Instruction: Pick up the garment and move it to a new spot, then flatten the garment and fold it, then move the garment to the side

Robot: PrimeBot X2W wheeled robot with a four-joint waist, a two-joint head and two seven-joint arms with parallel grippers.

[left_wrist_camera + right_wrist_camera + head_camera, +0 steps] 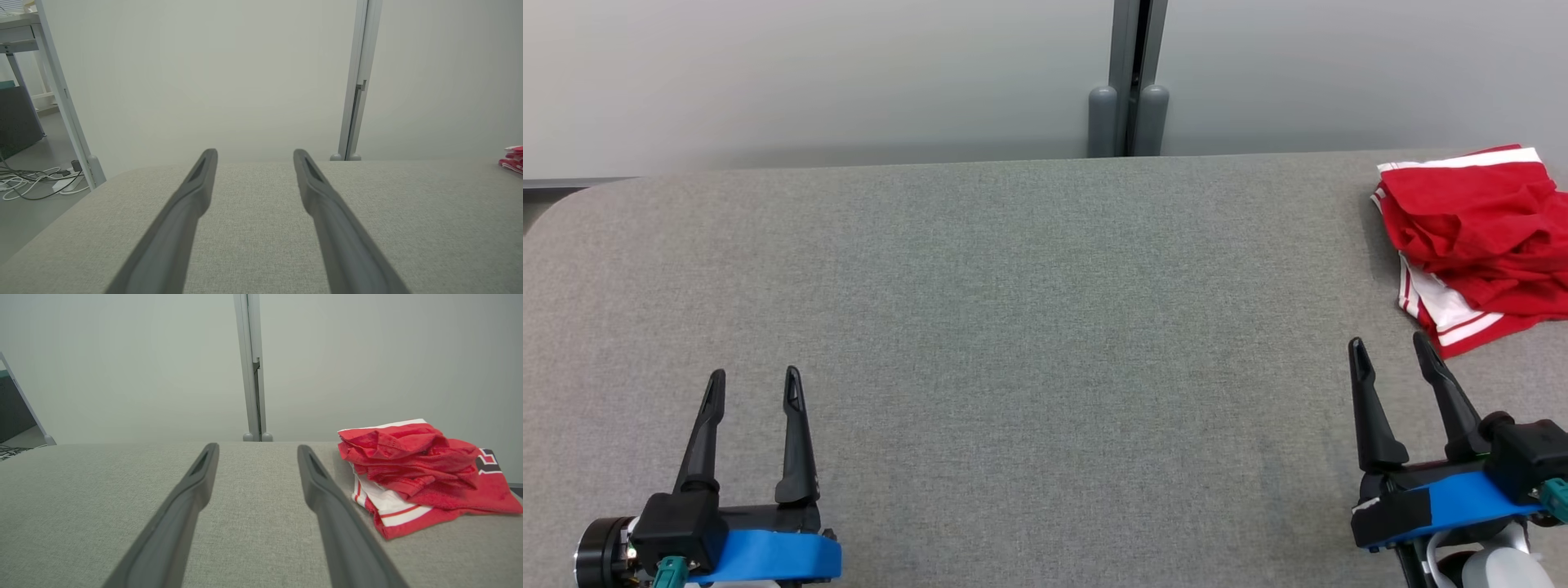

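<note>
1. Garment, head view: a crumpled red heap with white stripes lies at the far right of the grey table, with wide bare cloth to its left. The left gripper and right gripper are both spread and hold nothing.
2. Left wrist view: cables lie on the floor beyond the table's left edge.
3. Right wrist view: the heap sits just right of the parted fingers, apart from them.

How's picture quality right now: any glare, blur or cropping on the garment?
Head view: even soft light, no glare; the garment is sharp but cropped by the right edge. Right wrist view: garment clear, fingers soft near the lens. Left wrist view: a sliver of garment at the right edge.
</note>
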